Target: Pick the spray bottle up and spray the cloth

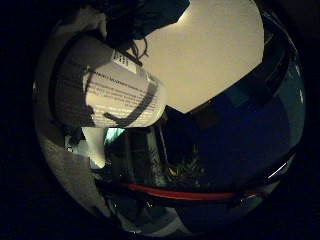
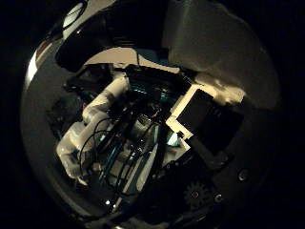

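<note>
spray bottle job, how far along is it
Done, it seems: the spray bottle fills much of the little finger side view, close against the palm, so it looks picked up. In hand: the hand appears to be carrying it; its grip cannot be confirmed. Left: no cloth shows in either view, so spraying looks still to come.

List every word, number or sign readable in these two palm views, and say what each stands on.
White cylindrical spray bottle, close to the palm: a label with several lines of small print, too blurred to read.
Same bottle, near its upper edge: a small barcode-like patch, its digits unreadable.
Thumb side view: no text visible.
Nothing can be quoted.
</note>
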`<action>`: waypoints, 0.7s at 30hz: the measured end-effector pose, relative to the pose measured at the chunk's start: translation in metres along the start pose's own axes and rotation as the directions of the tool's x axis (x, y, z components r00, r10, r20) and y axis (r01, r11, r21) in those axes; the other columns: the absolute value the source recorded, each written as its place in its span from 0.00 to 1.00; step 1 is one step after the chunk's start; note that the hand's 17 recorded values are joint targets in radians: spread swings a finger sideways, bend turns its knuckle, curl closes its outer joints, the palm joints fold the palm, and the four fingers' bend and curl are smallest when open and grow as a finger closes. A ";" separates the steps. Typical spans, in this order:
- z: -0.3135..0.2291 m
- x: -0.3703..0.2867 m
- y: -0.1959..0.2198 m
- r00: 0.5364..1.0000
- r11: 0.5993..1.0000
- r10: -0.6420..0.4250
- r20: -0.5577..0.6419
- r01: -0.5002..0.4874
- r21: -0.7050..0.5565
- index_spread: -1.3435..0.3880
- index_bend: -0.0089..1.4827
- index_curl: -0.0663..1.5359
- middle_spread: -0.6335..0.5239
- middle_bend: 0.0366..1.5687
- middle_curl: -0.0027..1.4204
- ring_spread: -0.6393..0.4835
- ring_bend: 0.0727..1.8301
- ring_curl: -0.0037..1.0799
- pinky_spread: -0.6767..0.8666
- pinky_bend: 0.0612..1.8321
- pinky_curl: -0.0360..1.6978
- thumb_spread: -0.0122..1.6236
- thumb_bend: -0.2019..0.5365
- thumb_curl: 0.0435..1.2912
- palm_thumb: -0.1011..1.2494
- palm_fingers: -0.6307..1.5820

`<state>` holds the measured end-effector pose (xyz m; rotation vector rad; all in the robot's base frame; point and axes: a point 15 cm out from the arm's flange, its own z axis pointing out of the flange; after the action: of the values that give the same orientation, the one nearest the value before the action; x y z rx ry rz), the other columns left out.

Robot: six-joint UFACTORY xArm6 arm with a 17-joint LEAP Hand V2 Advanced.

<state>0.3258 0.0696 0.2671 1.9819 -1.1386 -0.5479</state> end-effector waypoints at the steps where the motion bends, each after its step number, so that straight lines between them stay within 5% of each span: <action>1: 0.001 0.000 -0.002 1.000 1.000 0.009 -0.014 -0.010 -0.010 0.68 0.79 0.46 0.49 0.86 0.42 0.43 0.78 0.54 0.31 0.73 0.43 0.59 0.25 0.56 0.83 0.84; 15: -0.016 0.002 -0.016 0.999 0.999 0.034 -0.023 -0.033 0.015 0.68 0.79 0.46 0.49 0.86 0.42 0.43 0.78 0.54 0.31 0.73 0.44 0.60 0.25 0.55 0.83 0.84; 21: -0.044 -0.004 -0.009 1.000 0.993 0.018 0.017 -0.020 0.119 0.68 0.79 0.46 0.49 0.85 0.41 0.43 0.78 0.54 0.31 0.73 0.44 0.60 0.25 0.55 0.84 0.84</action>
<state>0.3589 0.0942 0.2868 2.0690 -1.2237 -0.4976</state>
